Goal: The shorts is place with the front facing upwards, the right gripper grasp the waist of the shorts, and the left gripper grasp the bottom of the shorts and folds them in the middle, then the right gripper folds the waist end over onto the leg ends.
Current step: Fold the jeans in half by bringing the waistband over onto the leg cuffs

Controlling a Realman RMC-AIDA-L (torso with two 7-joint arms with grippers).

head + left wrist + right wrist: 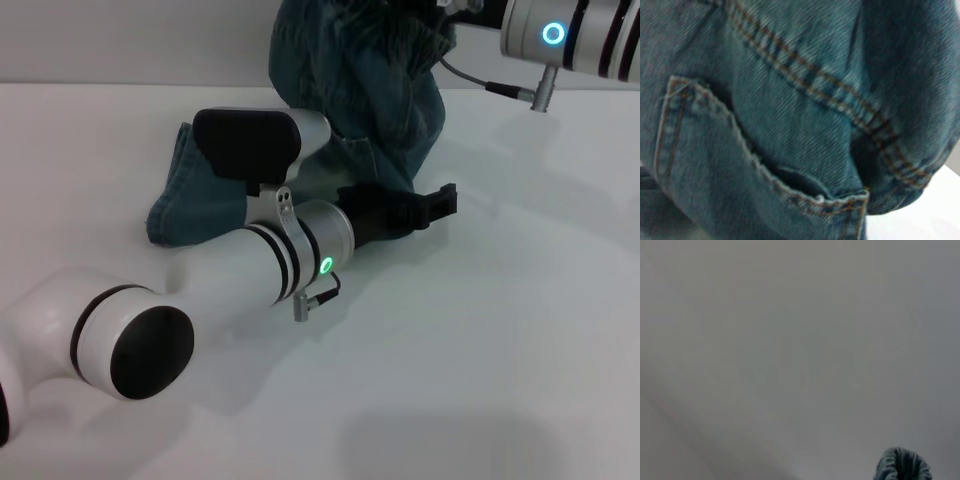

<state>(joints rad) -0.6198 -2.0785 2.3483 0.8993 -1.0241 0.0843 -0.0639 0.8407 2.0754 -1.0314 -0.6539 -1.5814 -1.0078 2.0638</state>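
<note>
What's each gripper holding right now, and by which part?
The right gripper lifts the shorts by the gathered waist. The left gripper lies beside them; it holds nothing.

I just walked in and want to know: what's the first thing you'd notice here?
The blue denim shorts hang bunched up at the back of the white table, lifted from above near the right arm. In front, the left arm with its green light reaches low across the table, its black left claw beside the cloth.
</note>
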